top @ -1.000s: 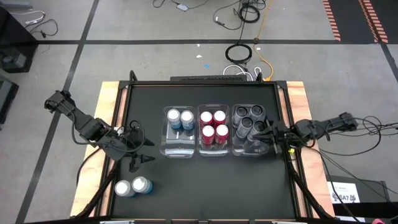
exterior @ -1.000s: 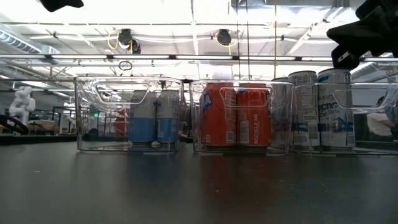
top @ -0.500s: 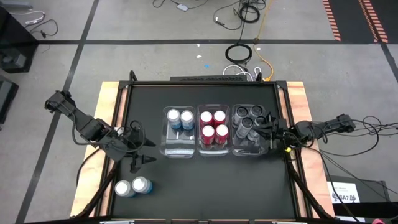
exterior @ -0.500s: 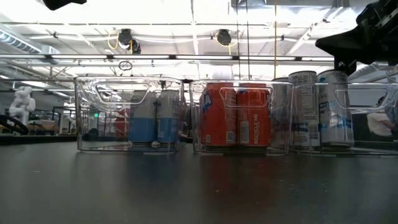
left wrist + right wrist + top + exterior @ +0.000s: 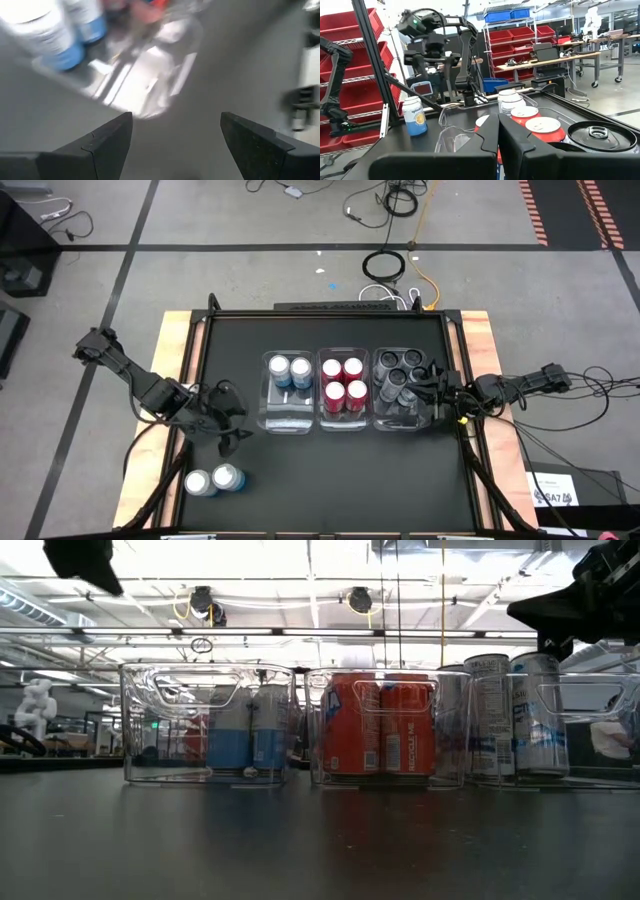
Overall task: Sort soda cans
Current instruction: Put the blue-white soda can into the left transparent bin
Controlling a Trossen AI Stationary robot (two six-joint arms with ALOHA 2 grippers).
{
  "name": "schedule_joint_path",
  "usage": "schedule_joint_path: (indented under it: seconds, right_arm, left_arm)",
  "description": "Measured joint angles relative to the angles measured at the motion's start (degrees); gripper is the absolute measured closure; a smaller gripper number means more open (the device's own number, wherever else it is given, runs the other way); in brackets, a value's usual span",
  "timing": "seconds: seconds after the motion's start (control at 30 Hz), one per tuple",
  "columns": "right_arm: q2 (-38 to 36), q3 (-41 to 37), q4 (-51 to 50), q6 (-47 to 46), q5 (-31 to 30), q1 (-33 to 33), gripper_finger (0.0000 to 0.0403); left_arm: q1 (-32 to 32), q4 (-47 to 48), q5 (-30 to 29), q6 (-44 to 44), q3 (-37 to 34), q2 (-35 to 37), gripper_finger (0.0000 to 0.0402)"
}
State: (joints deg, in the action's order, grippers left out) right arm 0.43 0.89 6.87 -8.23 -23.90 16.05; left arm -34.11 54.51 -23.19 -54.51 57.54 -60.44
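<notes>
The left end effector [image 5: 228, 423], spread, has swung nearer two loose blue cans [image 5: 212, 479].

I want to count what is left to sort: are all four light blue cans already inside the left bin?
No, the left bin holds only two light blue cans, and two more stand outside on the table.

Both arms are dark, near black, built of jointed segments with blocky housings at the joints. The left hand [image 5: 228, 418] ends in two flat, wedge-shaped black fingers [image 5: 107, 142] with matte faces. The right hand [image 5: 433, 396] has two thick black fingers [image 5: 490, 132] with rounded edges. Thin dark cables seem to trail from the right arm's base.
</notes>
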Motion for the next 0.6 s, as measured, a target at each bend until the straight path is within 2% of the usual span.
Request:
schedule_joint_path:
  seconds: [0.13, 0.3, 0.6]
  right_arm:
    - [0.0, 0.0, 0.0, 0.0, 0.0, 0.0, 0.0403]
    - [0.0, 0.0, 0.2, 0.0, 0.0, 0.0, 0.0403]
    - [0.0, 0.0, 0.2, 0.0, 0.0, 0.0, 0.0403]
  left_arm:
    - [2.0, 8.2, 0.6, -1.1, 1.9, -0.1, 0.0092]
    - [2.7, 12.3, 1.4, -4.1, 5.2, -0.2, 0.0092]
    - [1.3, 21.5, 4.9, -19.0, 12.8, -3.8, 0.0092]
